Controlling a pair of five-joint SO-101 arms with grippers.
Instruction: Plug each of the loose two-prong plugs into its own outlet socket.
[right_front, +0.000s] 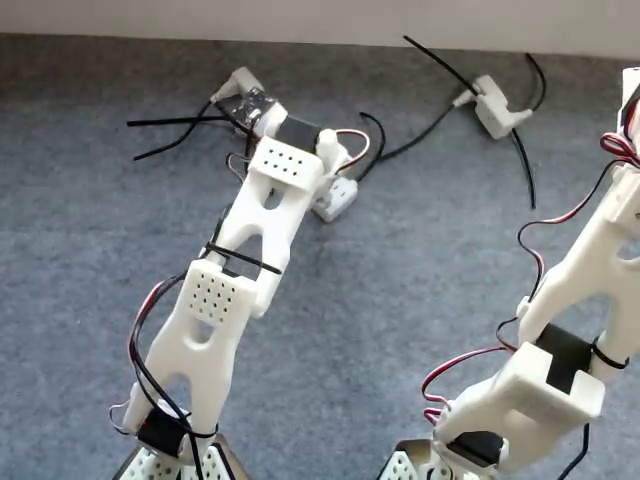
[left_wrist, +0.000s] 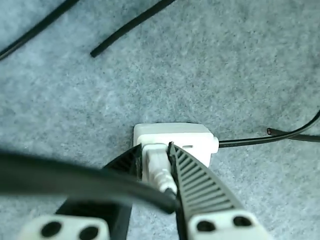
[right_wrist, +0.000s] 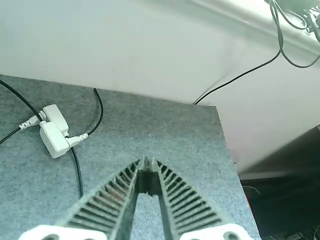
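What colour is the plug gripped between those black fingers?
White; the plug shows best in the left wrist view.

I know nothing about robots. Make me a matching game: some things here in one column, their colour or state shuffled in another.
1. left gripper
2. right gripper
3. mat
4. far right socket

a. grey
b. shut, holding nothing
c. white, with black cables at it
d. shut on the white plug

Pairs: 1-d, 2-b, 3-a, 4-c.
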